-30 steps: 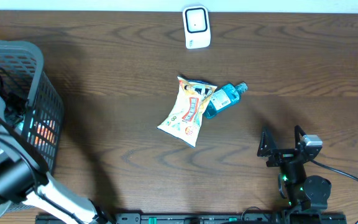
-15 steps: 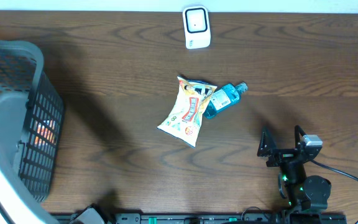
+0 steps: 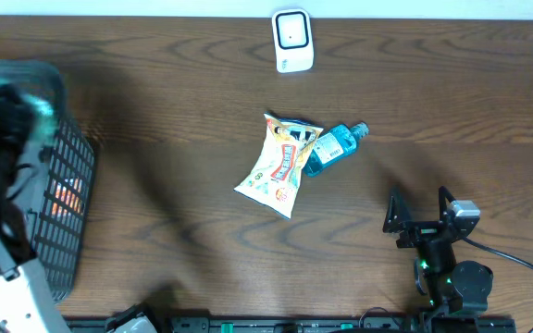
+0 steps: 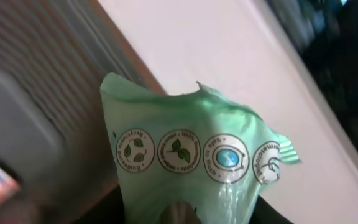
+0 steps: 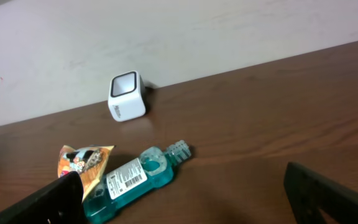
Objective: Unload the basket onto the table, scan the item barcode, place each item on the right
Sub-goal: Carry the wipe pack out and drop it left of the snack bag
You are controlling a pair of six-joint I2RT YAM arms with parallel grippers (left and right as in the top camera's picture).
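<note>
- Left gripper (image 4: 180, 213): closed on the lower edge of a green pouch (image 4: 191, 155), whose face with a row of round printed symbols is turned to the wrist camera; no barcode is shown on that face.
- Green pouch, in the overhead view: seen only as a teal blur above the dark mesh basket (image 3: 68, 190) at the left edge of the table (image 3: 174, 92).
- Right gripper (image 3: 421, 211): jaws spread wide with nothing between them, parked at the near right of the table.
- Snack bag (image 3: 280, 164) and mouthwash bottle (image 3: 333, 148): laid touching at mid-table, with the bottle's label barcode facing up.
- Barcode scanner (image 3: 292, 40): stood upright at the far edge, well apart from the pouch.
- Progress, as judged: an item has been picked from the basket, but its carry and presentation to the scanner are not yet done. Whether the two table items were scanned cannot be told.
</note>
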